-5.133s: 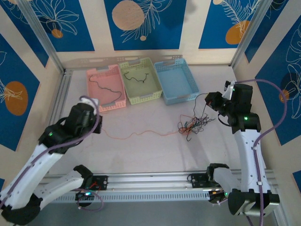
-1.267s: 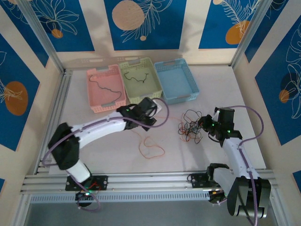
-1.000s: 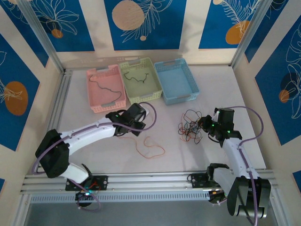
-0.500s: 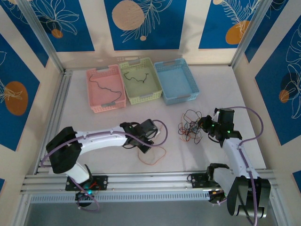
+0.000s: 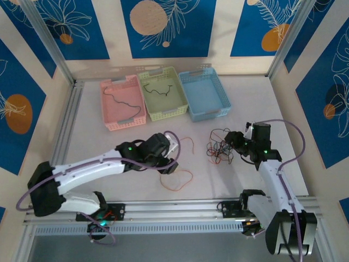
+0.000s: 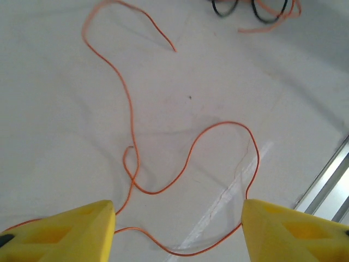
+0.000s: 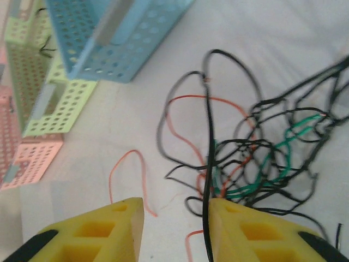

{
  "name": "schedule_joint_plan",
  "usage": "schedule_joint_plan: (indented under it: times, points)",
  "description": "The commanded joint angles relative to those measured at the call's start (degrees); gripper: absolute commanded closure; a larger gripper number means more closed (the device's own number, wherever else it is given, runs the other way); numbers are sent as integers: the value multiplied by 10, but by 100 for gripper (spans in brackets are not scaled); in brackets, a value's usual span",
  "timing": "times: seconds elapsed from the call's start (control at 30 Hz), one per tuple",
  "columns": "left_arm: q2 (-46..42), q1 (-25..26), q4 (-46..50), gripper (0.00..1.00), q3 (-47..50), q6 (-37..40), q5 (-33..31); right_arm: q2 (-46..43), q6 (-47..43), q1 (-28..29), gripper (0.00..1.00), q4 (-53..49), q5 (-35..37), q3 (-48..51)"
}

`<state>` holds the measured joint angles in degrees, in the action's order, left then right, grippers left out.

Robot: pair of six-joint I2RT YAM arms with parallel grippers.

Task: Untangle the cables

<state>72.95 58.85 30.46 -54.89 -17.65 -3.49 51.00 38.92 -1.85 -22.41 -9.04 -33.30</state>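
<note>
A matte white tabletop [image 5: 240, 93] lies under soft, even light. Behind its far edge stands a cream back wall [image 5: 222, 27] set with deep blue panels [image 5: 185, 27] bearing white leaf outlines and peach-orange discs. Matching blue-and-cream side walls flank the tabletop on the left [image 5: 22, 98] and right [image 5: 327, 93]. Slanting silver aluminium posts [image 5: 48, 41] rise from its far corners. A ribbed silver aluminium rail [image 5: 174, 210] runs along its near edge.

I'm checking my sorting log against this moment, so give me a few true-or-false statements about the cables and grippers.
1. The orange cable lies apart from the tangle. True.
2. The left gripper is shut on the orange cable. False: its jaws stand open above it.
3. A black cable lies in the pink basket. True.
4. The right gripper hovers over the pink basket. False: it is at the tangle, jaws open around a black strand.
</note>
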Motion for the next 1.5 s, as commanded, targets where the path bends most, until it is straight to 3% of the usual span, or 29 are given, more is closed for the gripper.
schedule_joint_plan:
  times: [0.0, 0.17, 0.37, 0.63, 0.8, 0.97, 1.23, 1.47]
  points:
    - [-57, -20, 48, 34, 18, -34, -65, -19, -27, 41, 61, -57, 19, -57]
    - [-177, -53, 122, 27, 20, -68, -159, 16, -61, 174, 57, -68, 18, -118]
    - [-313, -67, 202, 20, 17, -82, -270, 173, -107, 348, 57, -96, 60, -220]
    - [-404, -67, 226, 18, 16, -87, -283, 433, -147, 514, 58, -152, 91, -379]
    - [-399, -67, 255, 18, -11, -86, -266, 560, -164, 573, 59, -206, 103, -470]
    - [-397, -66, 303, 17, -45, -74, -261, 633, -170, 607, 59, -244, 124, -519]
    - [-414, -67, 310, 17, -27, -64, -284, 698, -172, 620, 61, -291, 152, -574]
    - [-421, -66, 308, 17, -18, -64, -287, 735, -172, 635, 72, -331, 165, -607]
